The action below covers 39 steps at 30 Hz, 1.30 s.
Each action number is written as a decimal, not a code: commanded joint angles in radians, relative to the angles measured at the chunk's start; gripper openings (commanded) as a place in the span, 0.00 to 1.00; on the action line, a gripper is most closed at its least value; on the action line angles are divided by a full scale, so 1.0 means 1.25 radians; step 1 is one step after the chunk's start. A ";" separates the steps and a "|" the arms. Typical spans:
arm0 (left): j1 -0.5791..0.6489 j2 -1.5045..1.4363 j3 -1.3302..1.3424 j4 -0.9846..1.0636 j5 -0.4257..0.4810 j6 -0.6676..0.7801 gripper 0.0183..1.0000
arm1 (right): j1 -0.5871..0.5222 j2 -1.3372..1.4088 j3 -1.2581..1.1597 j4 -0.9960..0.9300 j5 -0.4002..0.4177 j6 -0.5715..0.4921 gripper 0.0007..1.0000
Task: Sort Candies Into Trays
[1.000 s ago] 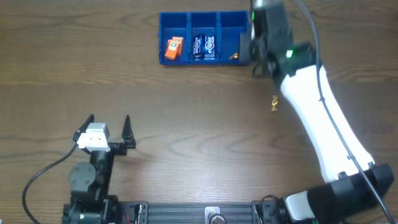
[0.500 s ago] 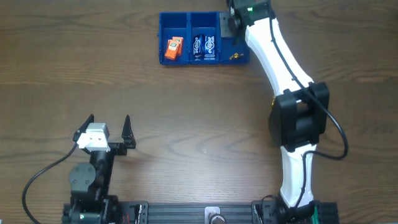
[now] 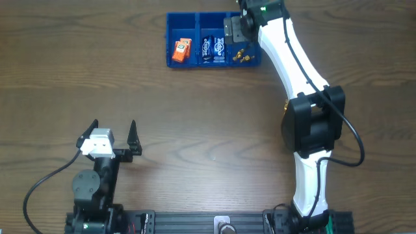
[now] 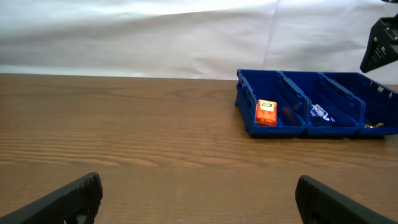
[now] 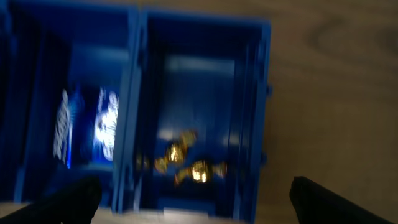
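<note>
A blue three-compartment tray (image 3: pixel 169 39) sits at the table's far centre. Two orange candies lie in its left bin, blue-wrapped candies (image 3: pixel 214 49) in the middle bin, and small gold candies (image 3: pixel 240 56) in the right bin. My right gripper (image 3: pixel 235 29) hangs over the right bin. In the right wrist view it (image 5: pixel 196 202) stands open and empty above the gold candies (image 5: pixel 183 163). My left gripper (image 3: pixel 114 127) is open near the front left, far from the tray (image 4: pixel 273 129).
The right arm's elbow (image 3: pixel 312 123) stands over the table's right middle. Bare wood stretches between the left gripper (image 4: pixel 199 205) and the tray. A white wall backs the table's far edge.
The right arm swung from the tray's right side to over its right bin. More gold candies lie in that bin now than half a second ago. The left arm has not moved.
</note>
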 commanded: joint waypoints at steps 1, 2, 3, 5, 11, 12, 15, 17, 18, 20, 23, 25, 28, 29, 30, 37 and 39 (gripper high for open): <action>0.003 -0.005 -0.013 -0.033 -0.005 0.011 1.00 | -0.013 -0.128 0.003 -0.094 0.045 -0.004 1.00; 0.003 -0.005 -0.013 -0.033 -0.005 0.011 1.00 | -0.016 -0.149 -0.007 -0.112 0.057 -0.004 1.00; 0.003 -0.005 -0.013 -0.033 -0.005 0.011 1.00 | -0.020 -0.173 -0.021 -0.124 0.067 -0.005 1.00; 0.003 -0.005 -0.013 -0.033 -0.005 0.011 1.00 | -0.028 -0.231 -0.074 -0.136 0.070 -0.013 1.00; 0.003 -0.005 -0.013 -0.033 -0.005 0.011 1.00 | -0.071 -0.436 -0.375 -0.073 0.063 -0.002 1.00; 0.003 -0.005 -0.013 -0.033 -0.005 0.011 1.00 | -0.083 -0.475 -0.450 -0.050 0.058 0.009 1.00; 0.003 -0.005 -0.013 -0.033 -0.005 0.011 1.00 | -0.117 -0.524 -0.602 0.009 0.054 0.045 1.00; 0.003 -0.005 -0.013 -0.033 -0.005 0.011 1.00 | -0.134 -0.523 -0.682 0.061 0.020 0.046 1.00; 0.003 -0.005 -0.013 -0.033 -0.005 0.011 1.00 | -0.138 -0.521 -0.722 0.097 0.008 0.045 1.00; 0.003 -0.005 -0.013 -0.033 -0.005 0.011 1.00 | -0.145 -0.521 -0.779 0.158 -0.011 0.045 1.00; 0.003 -0.005 -0.013 -0.033 -0.005 0.011 1.00 | -0.170 -0.514 -0.845 0.240 -0.048 0.042 1.00; 0.003 -0.005 -0.013 -0.033 -0.005 0.011 1.00 | -0.174 -0.498 -0.848 0.255 -0.054 0.042 1.00; 0.003 -0.005 -0.013 -0.033 -0.005 0.011 1.00 | -0.175 -0.466 -0.848 0.264 -0.053 0.039 1.00; 0.003 -0.005 -0.013 -0.033 -0.005 0.011 1.00 | -0.176 -0.449 -0.848 0.269 -0.053 0.039 1.00; 0.003 -0.005 -0.013 -0.033 -0.005 0.011 1.00 | -0.177 -0.436 -0.848 0.274 -0.054 0.039 1.00; 0.003 -0.005 -0.013 -0.033 -0.005 0.011 1.00 | -0.180 -0.381 -0.848 0.289 -0.054 0.039 0.97; 0.003 -0.005 -0.013 -0.033 -0.005 0.011 1.00 | -0.184 -0.373 -0.848 0.285 -0.054 0.039 0.96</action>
